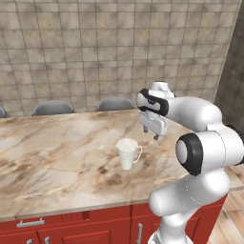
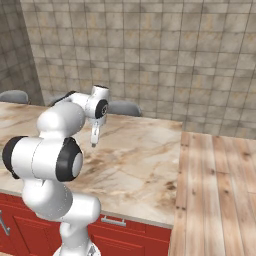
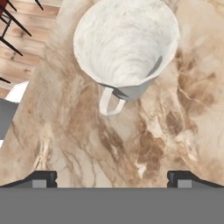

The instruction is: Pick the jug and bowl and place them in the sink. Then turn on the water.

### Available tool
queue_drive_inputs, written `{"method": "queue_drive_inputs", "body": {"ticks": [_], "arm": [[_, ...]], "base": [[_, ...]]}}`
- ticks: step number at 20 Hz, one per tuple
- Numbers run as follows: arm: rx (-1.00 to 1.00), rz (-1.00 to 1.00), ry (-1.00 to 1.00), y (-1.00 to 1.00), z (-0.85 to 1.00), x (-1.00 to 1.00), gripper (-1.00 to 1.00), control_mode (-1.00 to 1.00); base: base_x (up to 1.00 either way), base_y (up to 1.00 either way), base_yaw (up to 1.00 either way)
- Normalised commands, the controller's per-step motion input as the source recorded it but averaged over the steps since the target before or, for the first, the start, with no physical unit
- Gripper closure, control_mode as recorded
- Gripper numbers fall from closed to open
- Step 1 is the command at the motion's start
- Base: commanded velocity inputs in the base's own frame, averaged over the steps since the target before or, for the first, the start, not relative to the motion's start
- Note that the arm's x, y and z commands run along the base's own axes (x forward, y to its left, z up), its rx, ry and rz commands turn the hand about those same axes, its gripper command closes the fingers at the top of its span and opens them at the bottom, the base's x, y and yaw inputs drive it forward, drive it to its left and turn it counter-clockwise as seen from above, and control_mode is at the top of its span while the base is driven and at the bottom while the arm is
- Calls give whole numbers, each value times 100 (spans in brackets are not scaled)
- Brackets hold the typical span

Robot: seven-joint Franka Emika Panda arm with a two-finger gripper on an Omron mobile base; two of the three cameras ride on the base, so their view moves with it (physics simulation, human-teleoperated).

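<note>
Right now you have the jug (image 1: 128, 153) standing upright on the marble table (image 1: 52, 157), well inside its edges, with its handle turned toward the near right corner in the left base view. Your gripper (image 1: 153, 127) hangs above the table just behind and to the right of the jug, apart from it, holding nothing. In the hand view the fingers (image 3: 40, 180) sit far apart at the two lower corners, wide open, with bare marble between them and the jug (image 3: 126, 46) higher up in that view, its handle loop pointing back toward the fingers. Around the jug you have plenty of bare table on every side; to the left in the left base view the top runs on wide and unoccupied. The near edge of the table drops to red cabinet fronts (image 1: 71, 228) below. Along the far edge you see the rounded grey backs of chairs (image 1: 53, 107), and behind them the tiled wall (image 1: 95, 47). In the right base view the table ends on the right at a straight edge, with wooden floor (image 2: 220, 200) beyond it, and the gripper (image 2: 94, 135) points downward above the marble.
</note>
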Motion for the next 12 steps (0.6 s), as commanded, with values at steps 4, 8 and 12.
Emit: {"method": "queue_drive_inputs", "body": {"ticks": [4,8,12], "arm": [[0,0,0,0,0,8,-100,-100],[0,0,0,0,0,4,-100,-100],[0,0,0,0,0,4,-100,-100]], "base": [[0,0,0],[0,0,0],[0,0,0]]}}
